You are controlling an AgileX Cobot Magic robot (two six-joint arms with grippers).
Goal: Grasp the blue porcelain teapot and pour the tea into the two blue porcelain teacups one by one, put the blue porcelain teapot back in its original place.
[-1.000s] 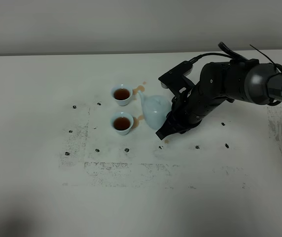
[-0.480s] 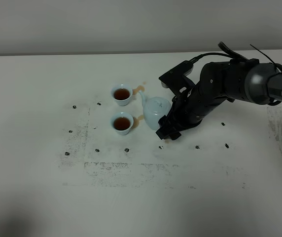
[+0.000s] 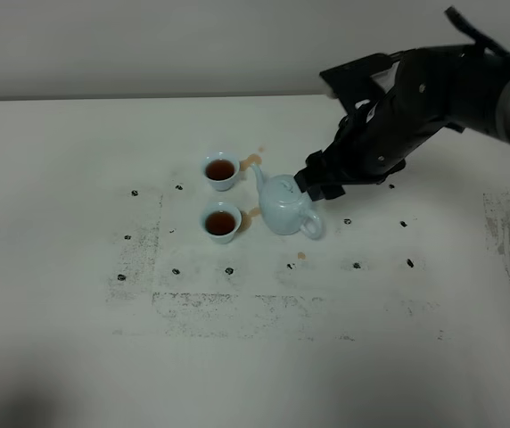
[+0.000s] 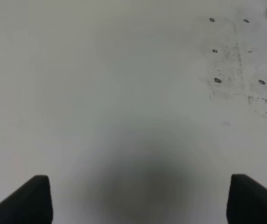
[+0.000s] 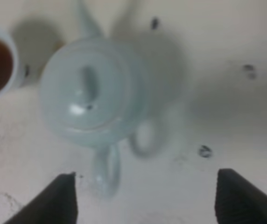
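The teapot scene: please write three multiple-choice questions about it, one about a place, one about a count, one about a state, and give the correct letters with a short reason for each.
1. Where does the blue porcelain teapot stand?
A. On the table, to the right of the two blue porcelain teacups
B. Held in the air by the right gripper
C. To the left of both cups

2. How many cups hold dark tea?
A. None
B. One
C. Two

3. How is the right gripper?
A. Shut on the teapot handle
B. Open and lifted clear of the teapot
C. Shut on a cup

Answers:
1 A: the high view shows it upright on the table, its spout toward the cups.
2 C: both cups show brown liquid inside.
3 B: the right wrist view shows both fingers spread wide, with the teapot standing free.
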